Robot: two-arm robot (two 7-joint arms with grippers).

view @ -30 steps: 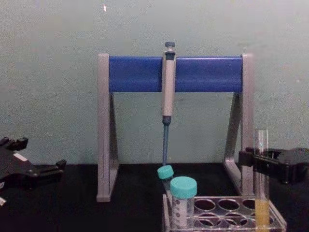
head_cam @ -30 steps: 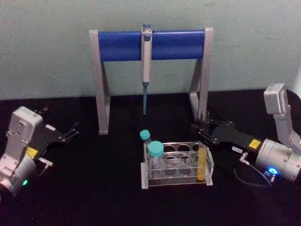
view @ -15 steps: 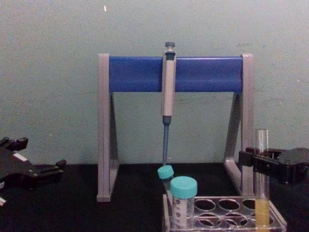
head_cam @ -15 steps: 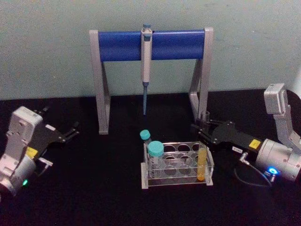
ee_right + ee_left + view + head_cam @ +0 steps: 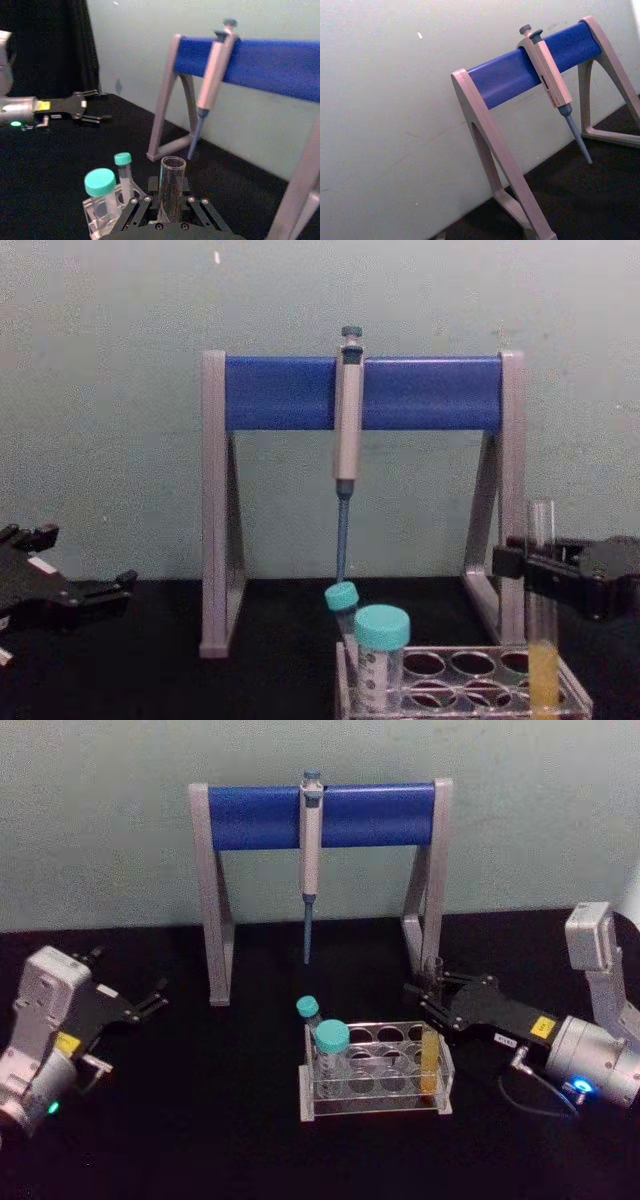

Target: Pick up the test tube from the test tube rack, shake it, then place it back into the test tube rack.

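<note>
Black tabletop (image 5: 250, 1130) spreads under everything, with a pale green wall (image 5: 100, 820) closing off the back. Nearest the robot stands the clear plastic rack (image 5: 385, 1085), directly below the right gripper (image 5: 430, 992). The test tube (image 5: 430, 1065) stands upright in a hole at the rack's right end; its lower part, with yellow-orange liquid, sits inside the rack's walls, and its clear upper part rises well above the top plate.

The right gripper reaches in from the robot's right and has hold of the tube's upper part, a little under the open rim; its fingers (image 5: 142, 205) are closed in against the glass on either side, as the right wrist view shows.

To this gripper's left, at the rack's other end, stand two capped tubes; the wide one with a teal cap (image 5: 331, 1038) is in front, and the thinner capped tube (image 5: 308, 1008) leans just behind it.

Behind the gripper rises the grey-and-blue stand (image 5: 380, 815), its right leg close by; a pipette (image 5: 311, 840) hangs from the blue bar, tip down and off the table.

Far to the left, well apart from the rack, the left gripper (image 5: 152, 1000) sits low over the table; its fingers are spread with nothing between them.
</note>
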